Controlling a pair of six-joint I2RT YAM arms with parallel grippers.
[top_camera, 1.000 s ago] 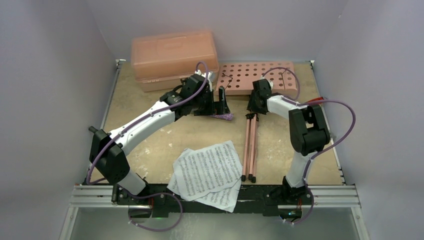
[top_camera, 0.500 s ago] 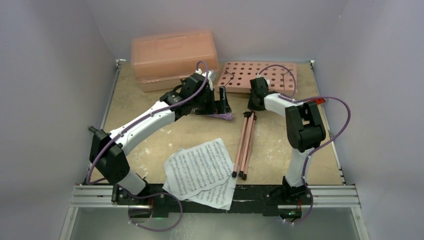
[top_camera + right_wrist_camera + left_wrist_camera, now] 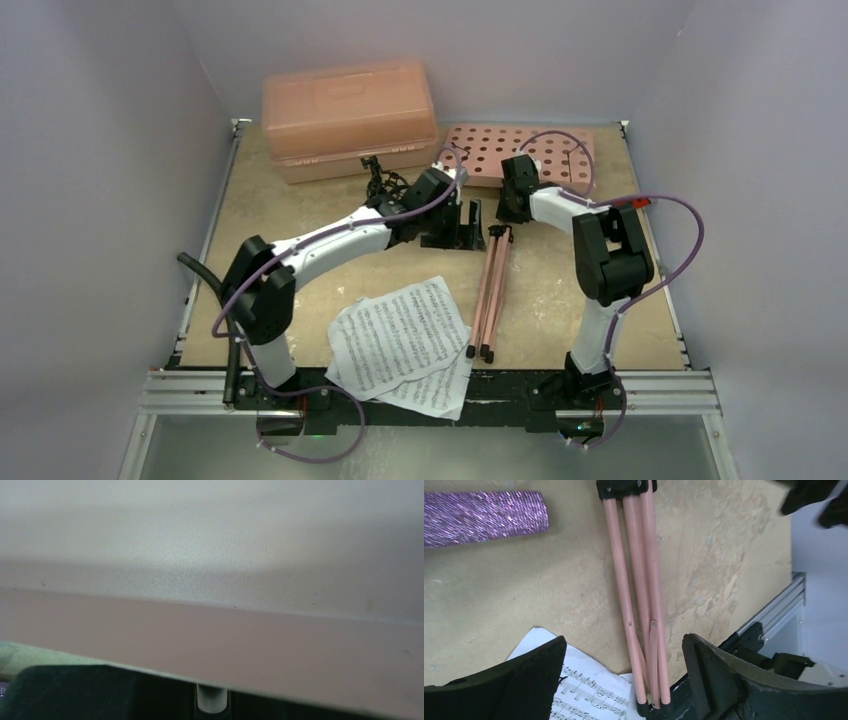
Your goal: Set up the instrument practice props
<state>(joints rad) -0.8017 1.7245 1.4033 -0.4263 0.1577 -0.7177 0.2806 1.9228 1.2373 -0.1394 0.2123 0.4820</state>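
The left gripper (image 3: 624, 647) has swung off the mic (image 3: 481, 517), which now lies just beside it. It hangs wide open and empty over the folded legs (image 3: 636, 580) of the stand (image 3: 545, 150). The right gripper (image 3: 512, 205) sits at the stand's top; whether it grips I cannot tell. I think the legs come next.

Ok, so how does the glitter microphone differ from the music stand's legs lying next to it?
The microphone is purple and glittery; the legs are plain pink. The microphone is one thick cylinder; the legs are three thin tubes folded together, black-tipped. In the left wrist view the microphone lies crosswise, the legs run top to bottom. Both lie on the table.
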